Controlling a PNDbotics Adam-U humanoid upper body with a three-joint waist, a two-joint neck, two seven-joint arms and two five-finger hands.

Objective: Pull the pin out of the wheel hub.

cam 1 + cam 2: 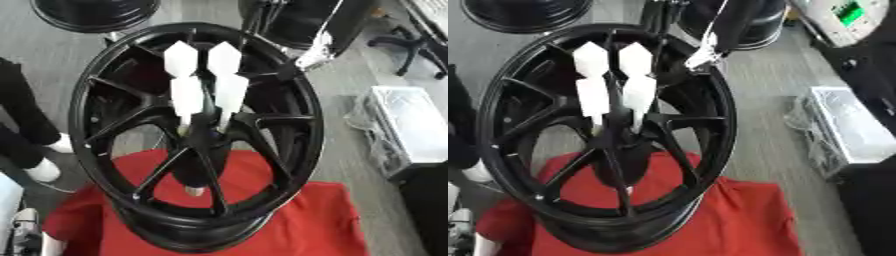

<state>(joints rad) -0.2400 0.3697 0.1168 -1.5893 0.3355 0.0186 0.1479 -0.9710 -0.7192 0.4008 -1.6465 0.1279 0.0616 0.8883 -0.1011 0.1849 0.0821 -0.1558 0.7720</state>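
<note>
The white pin [203, 85] – judged stiff, light, smooth-sided – is best taken just above the wheel hub [199, 135] (heavy, steadied on red cloth [306, 220]); the hand's state cannot be told.

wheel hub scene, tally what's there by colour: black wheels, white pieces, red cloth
Black wheels: 3, the big wheel hub face up in front, another wheel and one more on the floor behind
White pieces at the hub centre: 4
Red cloth: 1
Total: 8
</note>
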